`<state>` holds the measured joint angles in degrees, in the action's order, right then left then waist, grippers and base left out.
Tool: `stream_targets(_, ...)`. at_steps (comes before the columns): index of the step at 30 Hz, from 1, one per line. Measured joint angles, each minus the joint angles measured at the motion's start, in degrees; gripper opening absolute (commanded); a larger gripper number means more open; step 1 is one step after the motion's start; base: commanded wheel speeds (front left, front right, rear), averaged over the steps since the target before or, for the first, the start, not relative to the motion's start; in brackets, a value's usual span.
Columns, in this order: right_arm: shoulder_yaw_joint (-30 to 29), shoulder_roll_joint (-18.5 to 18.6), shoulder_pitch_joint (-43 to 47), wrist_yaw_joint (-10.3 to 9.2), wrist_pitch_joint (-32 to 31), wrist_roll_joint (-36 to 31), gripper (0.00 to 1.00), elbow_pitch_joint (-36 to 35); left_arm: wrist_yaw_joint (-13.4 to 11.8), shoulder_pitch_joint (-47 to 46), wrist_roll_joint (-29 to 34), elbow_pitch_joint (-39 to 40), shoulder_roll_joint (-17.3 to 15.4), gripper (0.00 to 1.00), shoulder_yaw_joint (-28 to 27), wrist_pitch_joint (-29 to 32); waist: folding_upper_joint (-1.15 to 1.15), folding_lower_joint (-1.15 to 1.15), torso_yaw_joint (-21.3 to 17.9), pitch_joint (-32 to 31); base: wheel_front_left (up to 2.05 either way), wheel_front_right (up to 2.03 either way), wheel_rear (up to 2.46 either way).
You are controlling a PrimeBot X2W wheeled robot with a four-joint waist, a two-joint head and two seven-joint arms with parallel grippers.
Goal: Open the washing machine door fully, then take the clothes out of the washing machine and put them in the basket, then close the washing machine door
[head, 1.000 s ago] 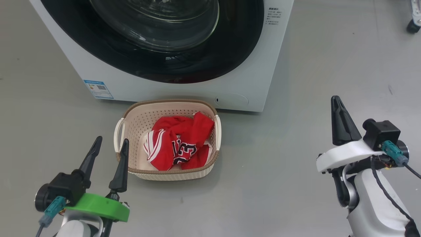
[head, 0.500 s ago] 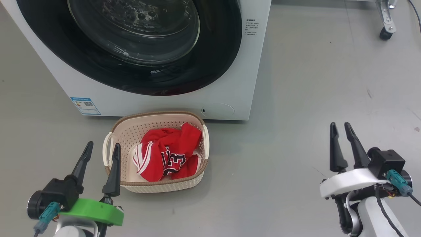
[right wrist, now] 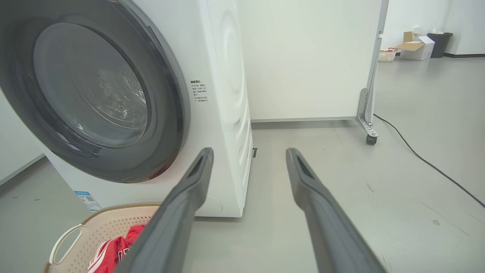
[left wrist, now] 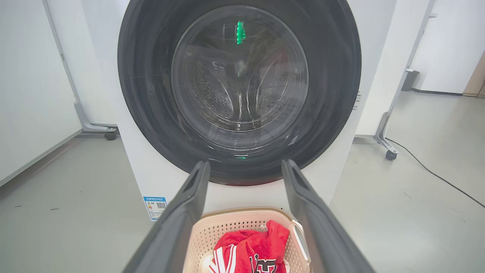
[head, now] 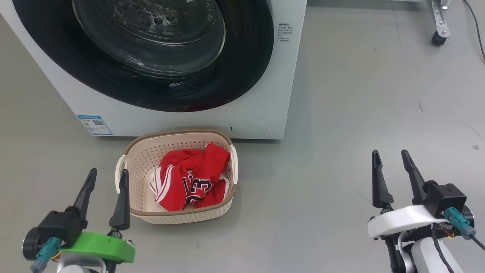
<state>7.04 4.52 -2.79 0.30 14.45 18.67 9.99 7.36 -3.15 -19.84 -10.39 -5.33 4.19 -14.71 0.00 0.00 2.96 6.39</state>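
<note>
A: Where's the jersey [head: 189,182]?
B: Bunched in the basket [head: 182,219], just before the washer [head: 288,83]; the door [head: 159,49] looks shut.
A: Claws?
B: Left claw [head: 108,172] and right claw [head: 390,152] both spread wide, empty.
A: Handling?
B: Likely soft, light, limp; I'd pinch a raised fold by the 23.

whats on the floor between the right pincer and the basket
Nothing: the head view shows just bare grey floor between the right pincer and the basket.
</note>
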Motion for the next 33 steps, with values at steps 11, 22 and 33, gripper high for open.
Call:
stream_targets(11,-0.6,-0.4,1.0,0.00,0.0,-0.7,1.00,-1.8,0.0,0.2,1.4,0.0,0.4,1.00,-1.1,0.0,0.00,0.00,-0.5,0.1,0.00,0.00,0.00)
stream_targets(22,-0.8,-0.8,2.1,0.00,0.0,-0.7,1.00,-2.6,0.0,0.2,1.8,0.0,0.6,1.00,0.0,0.0,0.00,0.00,-1.1,0.0,0.00,0.00,0.00)
stream_targets(33,-0.9,-0.9,2.1,0.04,0.0,-1.4,1.00,-3.1,0.0,0.2,1.8,0.2,0.6,1.00,0.2,0.0,0.00,0.00,-1.4,0.1,0.00,0.00,0.00)
